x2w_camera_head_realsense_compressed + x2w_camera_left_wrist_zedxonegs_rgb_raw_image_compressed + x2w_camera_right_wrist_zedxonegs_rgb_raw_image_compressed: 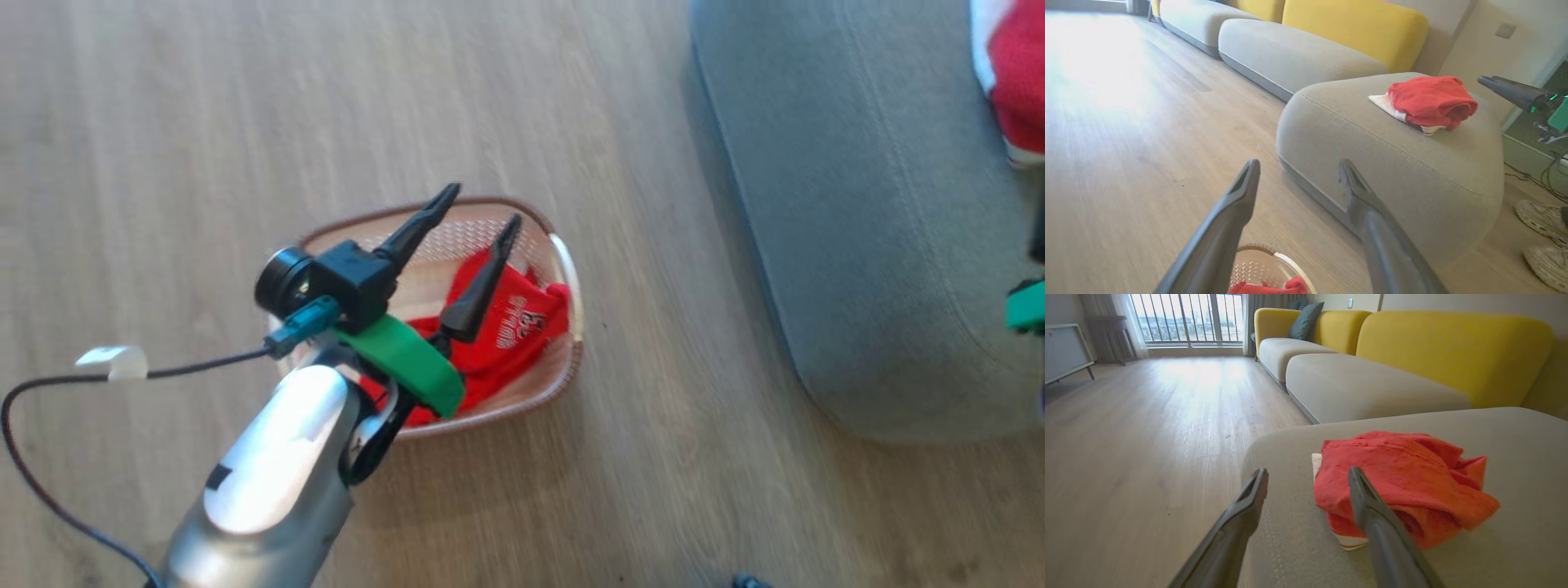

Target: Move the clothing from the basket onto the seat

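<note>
Red jersey [514, 318] is seen in the basket [563, 384] in the head view, with the left gripper [483, 204] spread empty above it, presumably for grasping. In the left wrist view, another garment [1431, 100] is laid on the seat [1392, 163]. In the right wrist view, the right gripper [1307, 472] is spread empty beside it.

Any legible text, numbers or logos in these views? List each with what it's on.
"23": white print on the red jersey in the basket, seen sideways, slightly blurred.
Word beside that number, same jersey: too blurred to read.
The red garment on the seat: no print visible.
</note>
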You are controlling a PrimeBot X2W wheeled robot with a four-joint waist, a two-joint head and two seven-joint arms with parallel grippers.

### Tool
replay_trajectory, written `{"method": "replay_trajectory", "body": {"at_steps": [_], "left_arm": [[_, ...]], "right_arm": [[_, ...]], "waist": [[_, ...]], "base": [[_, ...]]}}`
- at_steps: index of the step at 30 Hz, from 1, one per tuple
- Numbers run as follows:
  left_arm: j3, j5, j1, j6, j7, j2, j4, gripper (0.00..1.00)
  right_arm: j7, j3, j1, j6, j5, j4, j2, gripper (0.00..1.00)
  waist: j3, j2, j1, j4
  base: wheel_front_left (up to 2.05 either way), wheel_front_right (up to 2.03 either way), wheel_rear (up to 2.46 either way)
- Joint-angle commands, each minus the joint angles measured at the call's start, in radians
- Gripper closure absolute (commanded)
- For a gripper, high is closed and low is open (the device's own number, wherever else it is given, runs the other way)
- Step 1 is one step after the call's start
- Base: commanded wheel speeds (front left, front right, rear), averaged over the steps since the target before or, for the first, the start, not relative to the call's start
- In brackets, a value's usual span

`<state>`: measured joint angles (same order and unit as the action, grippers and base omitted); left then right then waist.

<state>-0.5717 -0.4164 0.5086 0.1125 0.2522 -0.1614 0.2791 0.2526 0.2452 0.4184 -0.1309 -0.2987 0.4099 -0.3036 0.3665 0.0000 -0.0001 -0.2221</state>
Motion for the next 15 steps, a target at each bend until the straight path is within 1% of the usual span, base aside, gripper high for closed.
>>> {"method": "replay_trajectory", "body": {"at_steps": [1,6,8,9,13,15], "left_arm": [[0.063,0.016,-0.005,0.004,0.009,0.003,-0.019,0.0],[0.162,0.05,-0.064,0.002,0.009,0.029,0.013,0.0],[0.201,0.066,-0.085,0.0,0.009,0.037,0.025,0.0],[0.201,0.066,-0.085,0.0,0.009,0.037,0.025,0.0],[0.276,0.093,-0.128,-0.003,0.009,0.053,0.047,0.0],[0.316,0.108,-0.152,-0.012,0.009,0.06,0.056,0.0]], "right_arm": [[0.009,-0.029,-0.036,0.0,0.013,-0.074,-0.007,0.0],[0.009,-0.091,-0.096,0.0,0.02,-0.164,0.03,0.0],[0.008,-0.119,-0.109,0.0,0.017,-0.175,0.033,0.0],[0.008,-0.119,-0.109,0.0,0.017,-0.175,0.033,0.0],[0.007,-0.173,-0.129,0.0,0.012,-0.183,0.039,0.0],[0.007,-0.204,-0.142,0.0,0.008,-0.183,0.045,0.0]], "waist": [[-0.067,0.0,0.0001,0.065],[-0.129,0.0,0.0001,0.112],[-0.153,0.0,0.0001,0.127],[-0.153,0.0,0.0001,0.127],[-0.198,0.0,0.0001,0.153],[-0.221,0.0,0.0001,0.162]], "base": [[0.0,0.0,0.0],[0.0,0.0,0.0],[0.0,0.0,0.0],[0.0,0.0,0.0],[0.0,0.0,0.0],[0.0,0.0,0.0]]}}
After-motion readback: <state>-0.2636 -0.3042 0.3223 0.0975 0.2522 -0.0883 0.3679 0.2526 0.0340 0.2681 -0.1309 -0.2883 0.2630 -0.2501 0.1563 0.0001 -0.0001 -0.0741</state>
